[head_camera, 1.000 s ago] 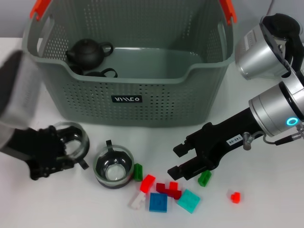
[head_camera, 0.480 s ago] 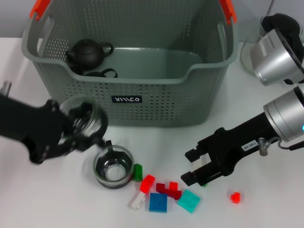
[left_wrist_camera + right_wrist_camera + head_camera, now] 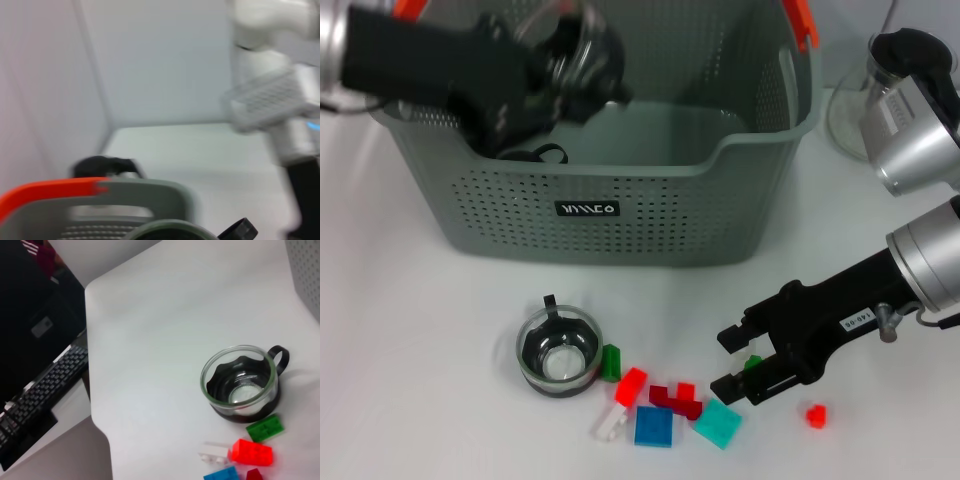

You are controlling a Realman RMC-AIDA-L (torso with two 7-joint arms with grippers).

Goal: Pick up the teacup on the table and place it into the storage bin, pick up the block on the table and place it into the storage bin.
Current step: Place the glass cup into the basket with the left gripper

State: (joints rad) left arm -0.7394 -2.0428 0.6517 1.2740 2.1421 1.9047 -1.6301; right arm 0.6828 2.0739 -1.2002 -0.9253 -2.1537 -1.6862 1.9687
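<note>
Teacup (image 3: 575, 45) in left pincer (image 3: 545, 75), over storage bin (image 3: 620, 190)

Left end effector (image 3: 555, 65) motion-blurred over storage bin (image 3: 620, 190); teapot hidden behind it.

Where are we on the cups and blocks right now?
Inside the storage bin lie a dark teapot and another dark item, mostly hidden. In hand: the left gripper holds one glass teacup above the bin, unreleased. The right gripper is open, straddling a green block. Left: a second teacup and the scattered blocks are on the table.
</note>
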